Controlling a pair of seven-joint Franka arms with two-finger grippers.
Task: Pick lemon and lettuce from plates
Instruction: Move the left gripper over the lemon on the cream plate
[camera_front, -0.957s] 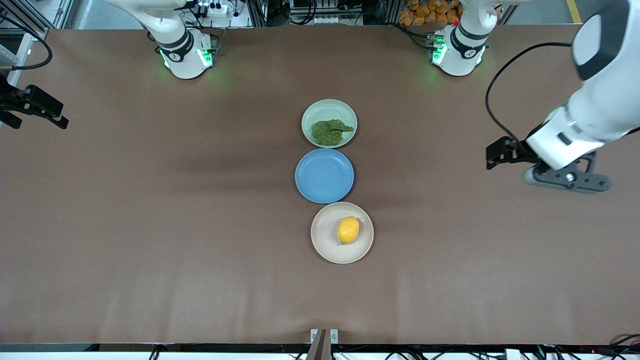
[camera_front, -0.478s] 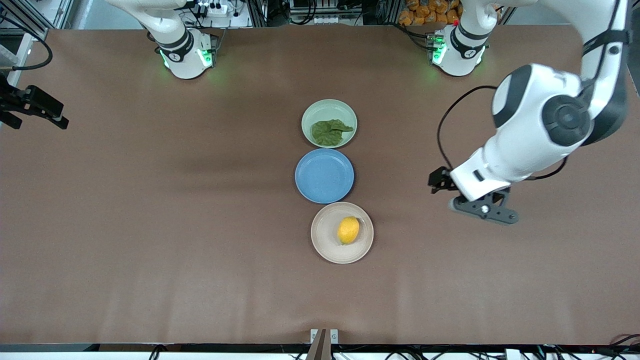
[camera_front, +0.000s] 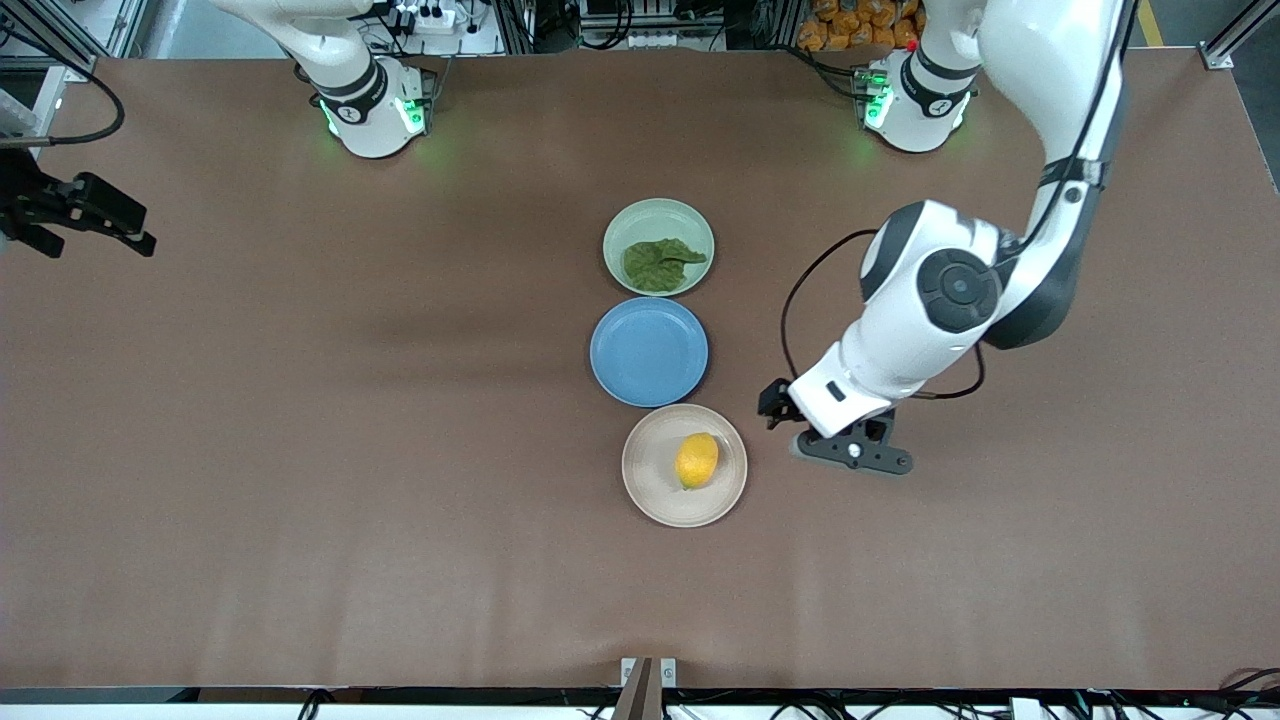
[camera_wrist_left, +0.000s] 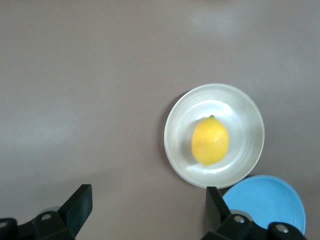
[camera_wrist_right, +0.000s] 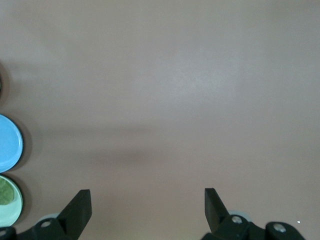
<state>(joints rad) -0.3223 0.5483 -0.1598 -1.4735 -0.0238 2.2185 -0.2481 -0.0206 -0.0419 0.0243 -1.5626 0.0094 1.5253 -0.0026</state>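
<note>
While the lemon (camera_front: 696, 460) lies on the beige plate (camera_front: 646, 492) and the lettuce (camera_front: 660, 263) on the mint plate (camera_front: 627, 225), neither is picked: the left gripper (camera_front: 850, 450) hovers over the desk (camera_front: 300, 450) beside the lemon, fingers wide, and the right gripper (camera_front: 75, 215) waits at its desk end, fingers wide.

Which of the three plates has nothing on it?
The blue plate, the middle one of the row. The mint plate holds the lettuce; the beige plate holds the lemon.
</note>
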